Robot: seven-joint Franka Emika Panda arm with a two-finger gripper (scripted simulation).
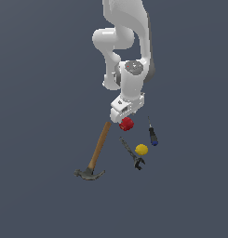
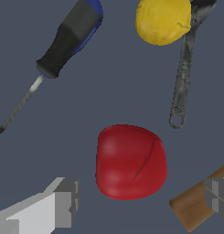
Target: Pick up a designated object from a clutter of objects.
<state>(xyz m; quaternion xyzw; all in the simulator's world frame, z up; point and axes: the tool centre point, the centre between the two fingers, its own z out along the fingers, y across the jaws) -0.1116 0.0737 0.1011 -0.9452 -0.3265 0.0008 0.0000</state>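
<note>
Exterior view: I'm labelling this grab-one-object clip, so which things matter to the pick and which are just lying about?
Job: red lump, gripper open astride it.
Lying about: hammer, wrench, screwdriver, yellow ball.

Distant exterior; close downward wrist view

Showing: glossy red apple-like lump (image 2: 130, 162); yellow ball (image 2: 162, 20); blue-black screwdriver handle (image 2: 70, 36); dark grey wrench (image 2: 184, 75); brown wooden hammer handle (image 1: 99, 146).
</note>
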